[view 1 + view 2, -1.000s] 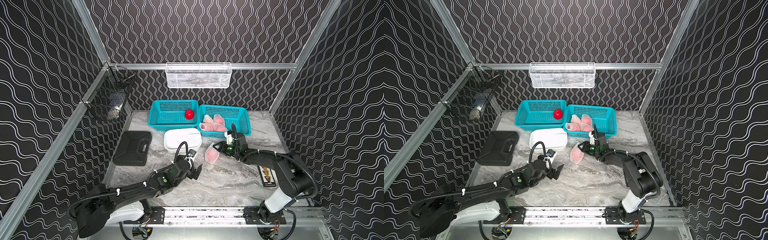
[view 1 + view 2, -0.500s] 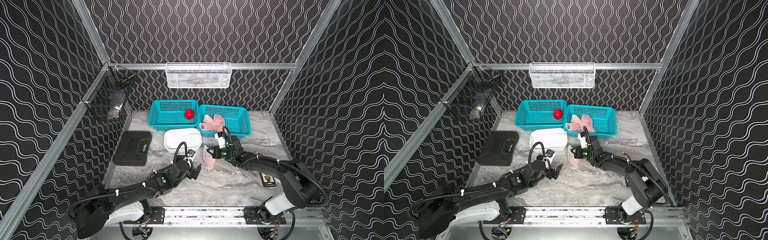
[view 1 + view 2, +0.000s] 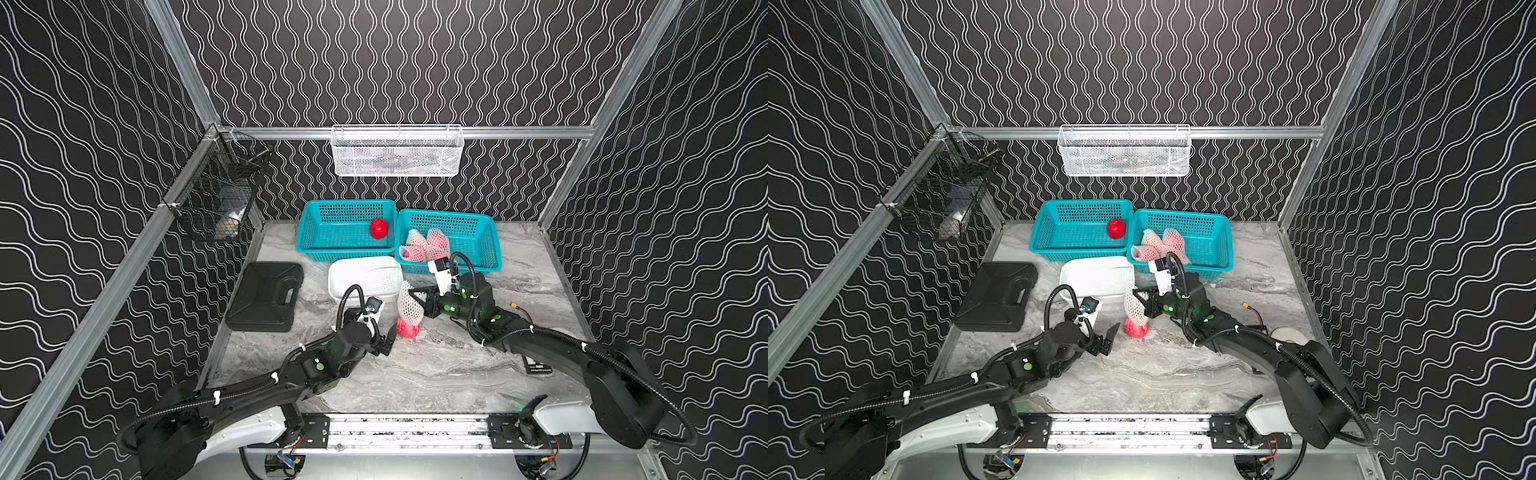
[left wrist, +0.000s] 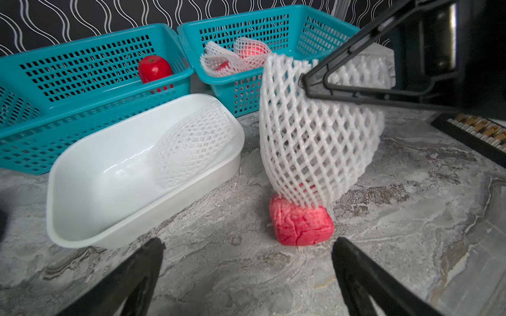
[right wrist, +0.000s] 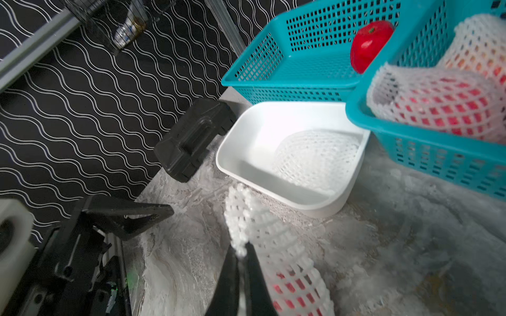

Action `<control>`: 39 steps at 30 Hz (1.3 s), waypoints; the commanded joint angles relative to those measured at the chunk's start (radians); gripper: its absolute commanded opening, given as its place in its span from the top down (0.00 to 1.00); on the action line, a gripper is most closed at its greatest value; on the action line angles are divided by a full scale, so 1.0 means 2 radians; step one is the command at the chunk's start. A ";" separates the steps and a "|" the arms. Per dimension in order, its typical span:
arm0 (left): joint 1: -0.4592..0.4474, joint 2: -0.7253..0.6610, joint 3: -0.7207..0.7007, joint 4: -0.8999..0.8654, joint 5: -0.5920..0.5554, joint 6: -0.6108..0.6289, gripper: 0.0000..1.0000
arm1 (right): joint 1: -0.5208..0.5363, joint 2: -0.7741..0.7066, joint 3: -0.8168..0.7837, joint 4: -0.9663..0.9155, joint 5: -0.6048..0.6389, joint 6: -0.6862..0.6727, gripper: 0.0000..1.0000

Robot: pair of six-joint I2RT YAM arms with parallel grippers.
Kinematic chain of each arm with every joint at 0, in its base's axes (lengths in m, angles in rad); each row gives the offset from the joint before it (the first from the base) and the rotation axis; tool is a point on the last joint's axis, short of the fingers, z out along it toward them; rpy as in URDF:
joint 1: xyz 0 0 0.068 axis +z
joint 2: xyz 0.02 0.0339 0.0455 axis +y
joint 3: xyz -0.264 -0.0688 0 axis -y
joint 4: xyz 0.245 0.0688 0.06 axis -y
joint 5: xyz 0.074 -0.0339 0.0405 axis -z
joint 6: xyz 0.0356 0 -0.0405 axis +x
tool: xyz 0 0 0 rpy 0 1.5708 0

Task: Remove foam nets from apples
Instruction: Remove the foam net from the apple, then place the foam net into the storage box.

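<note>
My right gripper (image 5: 242, 254) is shut on the top edge of a white foam net (image 3: 409, 305) (image 4: 315, 136) and holds it upright, stretched. A pinkish-red apple (image 3: 407, 328) (image 4: 301, 224) sticks out of the net's bottom and rests on the marble table. Just in front of that apple, my left gripper (image 4: 247, 243) (image 3: 1109, 336) is open and holds nothing. Netted apples (image 3: 428, 245) lie in the right teal basket (image 3: 478, 237). A glossy red apple (image 3: 378, 228) sits bare in the left teal basket (image 3: 328, 232). An empty net (image 4: 191, 142) lies in the white tub (image 3: 345, 274).
A black case (image 3: 266, 295) lies at the left of the table. On the back wall hangs a white wire basket (image 3: 397, 151), and on the left wall a black wire basket (image 3: 216, 199). A black strip (image 3: 538, 368) lies under the right arm.
The right gripper has shut on the net's top and moved left, pulling the net upright so that the apple shows below it. The left arm has hardly moved.
</note>
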 commanded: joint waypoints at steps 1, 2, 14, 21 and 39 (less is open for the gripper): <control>0.004 -0.026 0.015 -0.023 -0.036 -0.011 0.00 | 0.000 -0.003 0.018 0.017 0.003 0.024 1.00; 0.006 -0.035 0.019 -0.034 -0.045 -0.016 0.00 | 0.000 0.001 0.029 0.018 0.002 0.037 1.00; 0.182 -0.127 0.041 -0.130 0.079 -0.126 0.03 | 0.003 0.227 0.267 0.048 -0.012 0.269 1.00; 0.192 -0.120 0.025 -0.135 0.078 -0.136 0.03 | 0.017 0.353 0.347 0.114 0.037 0.351 1.00; 0.193 -0.079 0.001 -0.094 0.044 -0.115 0.03 | 0.068 0.405 0.403 -0.017 0.228 0.229 0.45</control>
